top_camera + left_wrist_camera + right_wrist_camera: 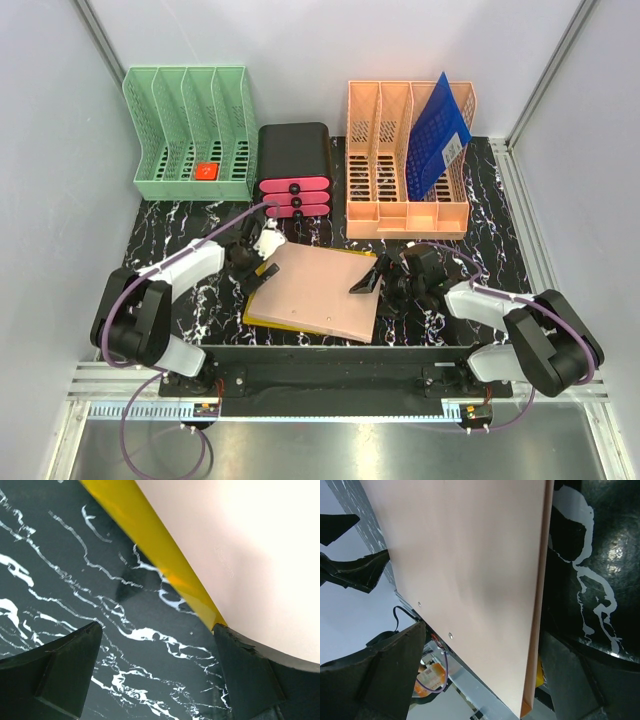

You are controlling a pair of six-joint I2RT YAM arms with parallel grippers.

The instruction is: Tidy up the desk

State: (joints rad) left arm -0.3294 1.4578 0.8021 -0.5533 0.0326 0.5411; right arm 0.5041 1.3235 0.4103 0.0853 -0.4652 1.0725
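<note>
The left claw (258, 266) is opened wide at the left edge of the pink folder (320, 290), which is laid on a yellow folder (262, 316). The right claw (376, 285) is opened wide at the right edge. A pickup seems prepared; next, one edge must be gripped. The black, white-veined counter (170, 225) is spread beneath everything.
</note>
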